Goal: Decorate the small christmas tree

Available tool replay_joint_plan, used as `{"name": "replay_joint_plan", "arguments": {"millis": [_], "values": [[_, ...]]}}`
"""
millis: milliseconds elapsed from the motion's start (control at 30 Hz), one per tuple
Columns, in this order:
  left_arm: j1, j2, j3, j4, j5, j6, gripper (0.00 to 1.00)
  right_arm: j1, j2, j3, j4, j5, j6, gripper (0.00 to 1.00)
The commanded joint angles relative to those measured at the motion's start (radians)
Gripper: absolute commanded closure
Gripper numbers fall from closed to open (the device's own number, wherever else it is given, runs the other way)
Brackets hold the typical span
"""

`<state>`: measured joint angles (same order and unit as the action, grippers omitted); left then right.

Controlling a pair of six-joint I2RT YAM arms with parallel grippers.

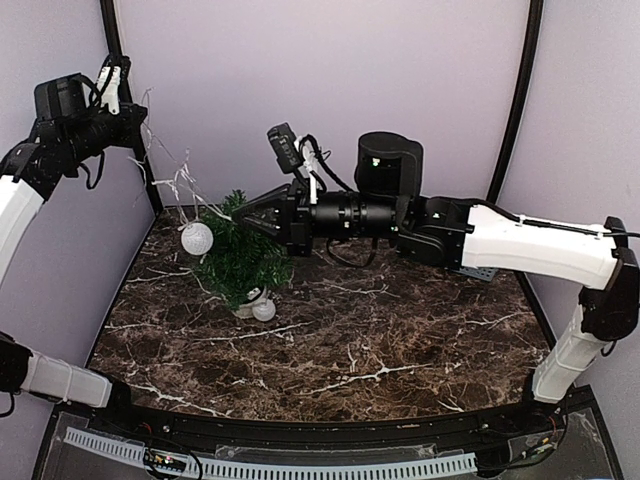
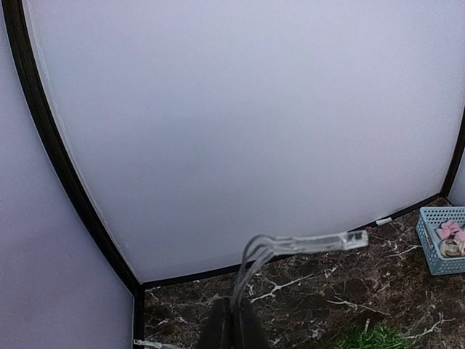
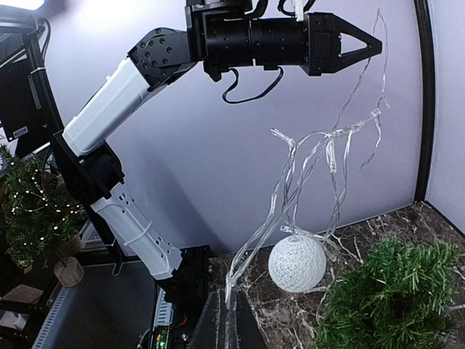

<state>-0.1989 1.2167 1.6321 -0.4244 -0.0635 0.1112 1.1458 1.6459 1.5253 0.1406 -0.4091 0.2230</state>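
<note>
You have a dark green small christmas tree (image 1: 240, 262), a white woven ball (image 1: 197, 238), a clear light string (image 2: 312, 243), a dark brown table (image 1: 400, 340) veined white like marble, a pale blue lattice basket (image 2: 436, 260), pale lilac walls (image 1: 330, 70)

Your left arm (image 1: 12, 205) reaches high up on the left side. The left gripper (image 3: 374, 47) points inward, its jaws closed on a clear wire strand (image 3: 320, 145). Your right arm (image 1: 530, 245) stretches level toward the left, and the right gripper (image 1: 245, 211) is closed too, pinching the same strand.
</note>
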Motion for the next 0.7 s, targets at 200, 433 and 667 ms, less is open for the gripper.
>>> {"name": "replay_joint_plan", "arguments": {"millis": [200, 433, 667], "values": [[0.032, -0.092, -0.054, 0.095, 0.335, 0.093, 1.00, 0.027, -0.025, 0.022, -0.016, -0.045, -0.015, 0.37], [0.031, -0.120, -0.023, 0.076, 0.614, 0.050, 1.00, 0.021, 0.005, 0.128, -0.105, 0.164, -0.063, 0.14], [0.032, -0.093, 0.031, 0.076, 0.857, -0.033, 1.00, -0.021, 0.116, 0.302, -0.155, 0.223, -0.048, 0.06]]}}
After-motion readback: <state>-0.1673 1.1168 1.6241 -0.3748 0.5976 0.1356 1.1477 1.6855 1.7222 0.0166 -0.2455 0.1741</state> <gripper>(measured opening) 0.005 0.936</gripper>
